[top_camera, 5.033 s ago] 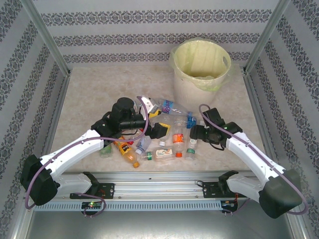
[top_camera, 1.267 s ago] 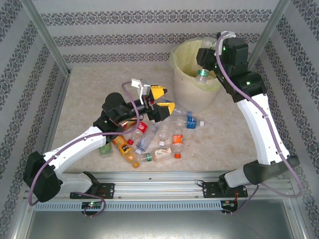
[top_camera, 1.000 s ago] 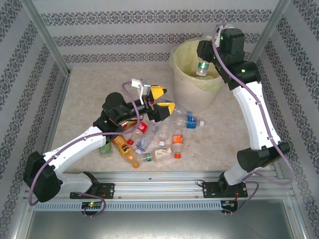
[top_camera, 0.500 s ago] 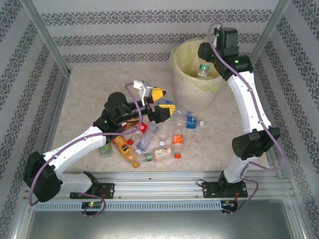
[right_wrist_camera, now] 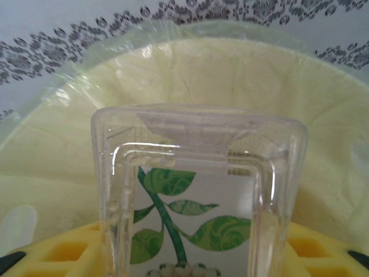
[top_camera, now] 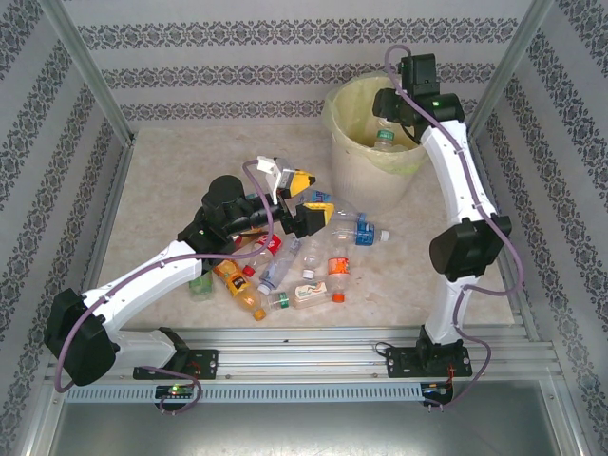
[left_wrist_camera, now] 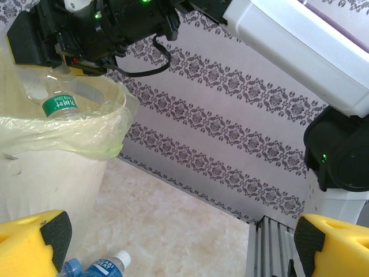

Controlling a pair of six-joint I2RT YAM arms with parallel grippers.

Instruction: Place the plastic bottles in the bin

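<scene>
My right gripper (top_camera: 388, 116) hangs over the bin (top_camera: 369, 176), letting go of a clear plastic bottle (top_camera: 384, 140) with a green leaf label. That bottle (right_wrist_camera: 199, 196) sits between the yellow pads (right_wrist_camera: 49, 254), with the bin's yellow-green liner (right_wrist_camera: 230, 75) behind it. The left wrist view shows the same bottle (left_wrist_camera: 57, 104) just above the bin's rim (left_wrist_camera: 63, 130). My left gripper (top_camera: 308, 195) stands open and holds nothing, raised over the pile of plastic bottles (top_camera: 304, 271). Below its jaws lies a blue-labelled bottle (left_wrist_camera: 95, 268), also seen from the top as the blue-labelled bottle (top_camera: 359, 230).
The pile includes an orange bottle (top_camera: 239, 285) and a red-capped one (top_camera: 337, 264). The right arm's elbow (top_camera: 465, 249) hangs over the table's right side. Patterned walls and metal posts (top_camera: 87, 76) enclose the table; a rail (top_camera: 304, 342) runs along the front.
The right arm has brought its wrist up and back from the pile to over the bin, its elbow folding inward, now letting go of the bottle. The left gripper has shifted slightly.
</scene>
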